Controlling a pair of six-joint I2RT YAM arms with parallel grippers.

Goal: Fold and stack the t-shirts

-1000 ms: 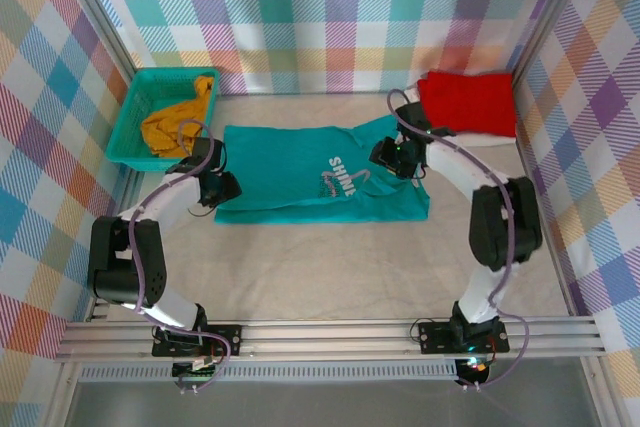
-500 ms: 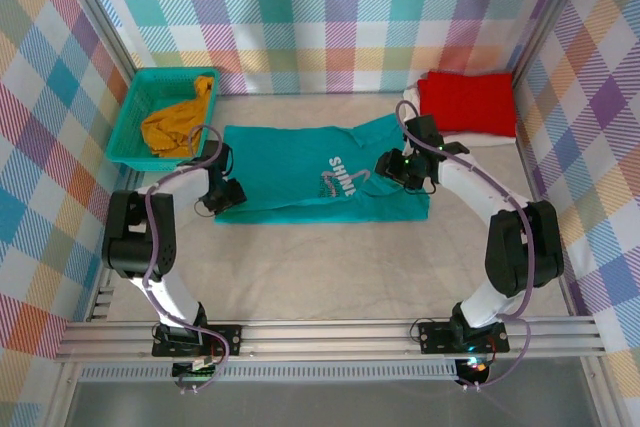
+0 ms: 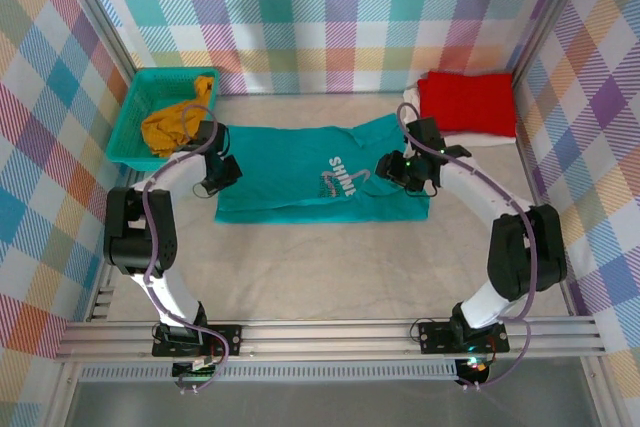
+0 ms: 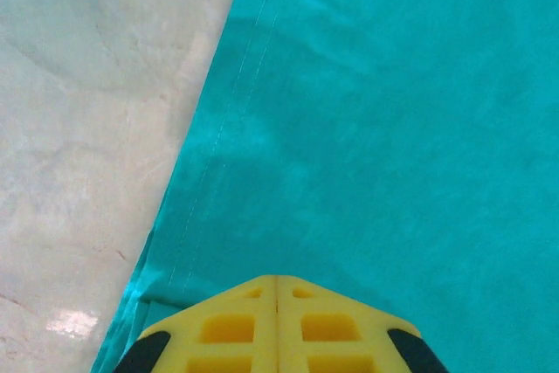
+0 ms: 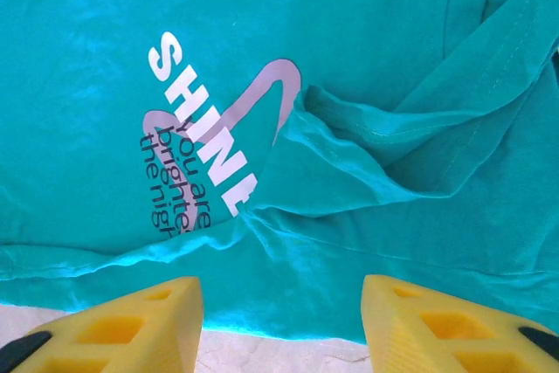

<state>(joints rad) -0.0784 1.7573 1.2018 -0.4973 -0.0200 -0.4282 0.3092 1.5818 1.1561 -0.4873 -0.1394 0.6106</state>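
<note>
Teal t-shirt (image 3: pixel 290 182) lies spread on the middle of the table (image 3: pixel 330 267), its white SHINE print (image 5: pixel 201 120) facing up. We see the left end effector (image 4: pixel 277 284) pressed together at the shirt's left hem; whether cloth is caught between its fingers we cannot tell. The right end effector (image 5: pixel 278 284) stands spread over a rumpled fold beside the print. At the far right a red t-shirt (image 3: pixel 467 102) lies on a white one (image 3: pixel 478 137). A mustard t-shirt (image 3: pixel 172 127) sits in the basket (image 3: pixel 140 87).
</note>
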